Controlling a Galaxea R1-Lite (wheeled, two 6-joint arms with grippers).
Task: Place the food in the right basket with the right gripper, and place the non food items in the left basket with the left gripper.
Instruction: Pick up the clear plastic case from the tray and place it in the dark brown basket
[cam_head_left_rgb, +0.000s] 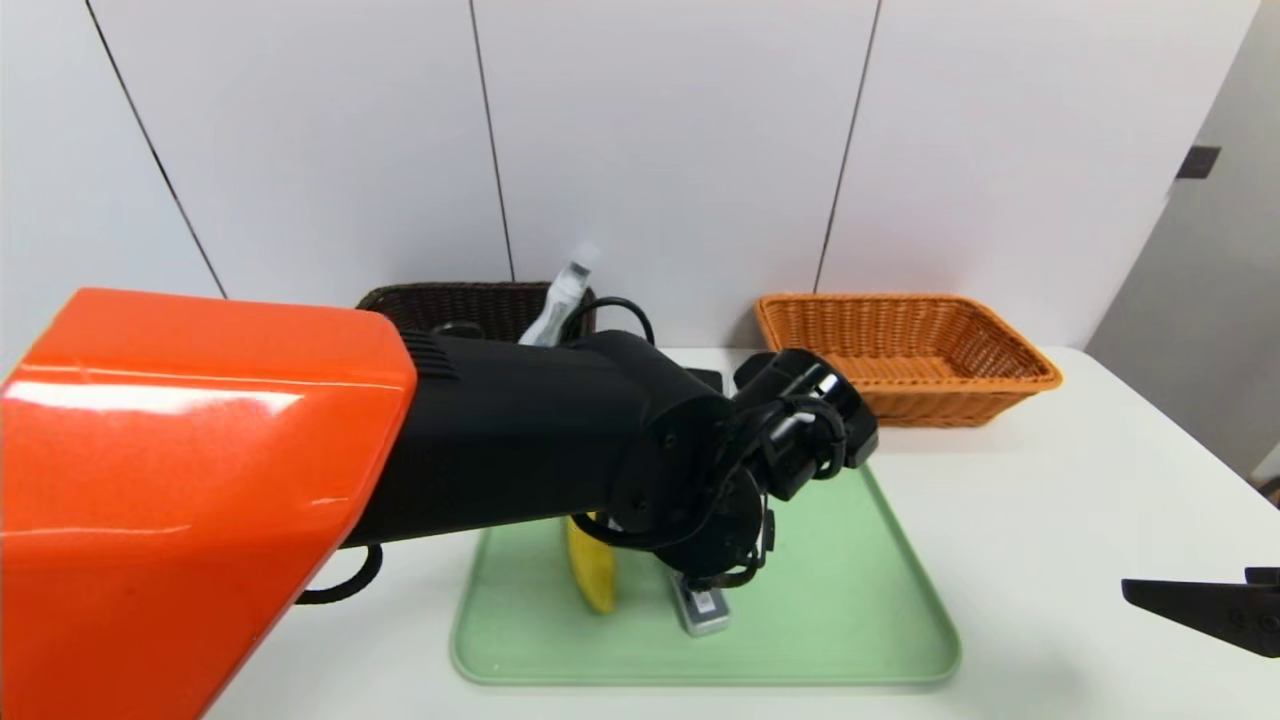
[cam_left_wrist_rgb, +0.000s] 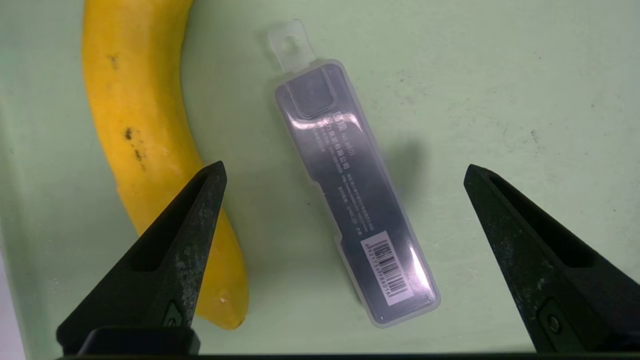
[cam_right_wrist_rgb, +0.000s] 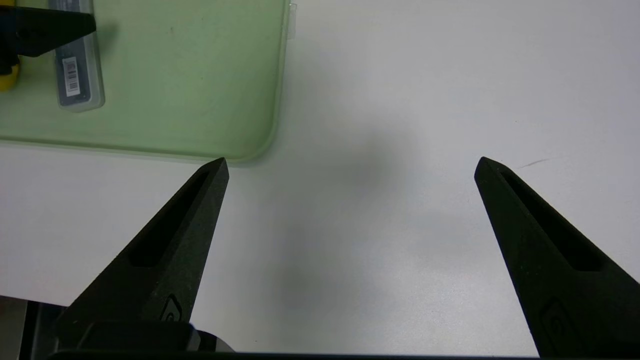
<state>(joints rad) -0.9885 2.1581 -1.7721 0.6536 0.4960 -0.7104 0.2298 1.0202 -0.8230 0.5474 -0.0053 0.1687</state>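
A yellow banana (cam_head_left_rgb: 592, 575) (cam_left_wrist_rgb: 145, 150) and a slim grey case with a barcode (cam_head_left_rgb: 703, 608) (cam_left_wrist_rgb: 350, 190) lie side by side on a green tray (cam_head_left_rgb: 850, 600). My left gripper (cam_left_wrist_rgb: 344, 167) hangs open over the case, its fingers wide on either side and apart from it; one fingertip (cam_left_wrist_rgb: 200, 215) overlaps the banana's edge. A white bottle (cam_head_left_rgb: 562, 300) leans in the dark brown left basket (cam_head_left_rgb: 440, 298). The orange right basket (cam_head_left_rgb: 905, 350) holds nothing that I can see. My right gripper (cam_right_wrist_rgb: 351, 160) is open over bare table, right of the tray.
The tray sits at the middle of a white table (cam_head_left_rgb: 1050, 500), with both baskets at the back against a white panelled wall. My left arm's orange segment (cam_head_left_rgb: 200, 480) hides the table's left side. The tray's corner (cam_right_wrist_rgb: 260, 145) is near the right gripper.
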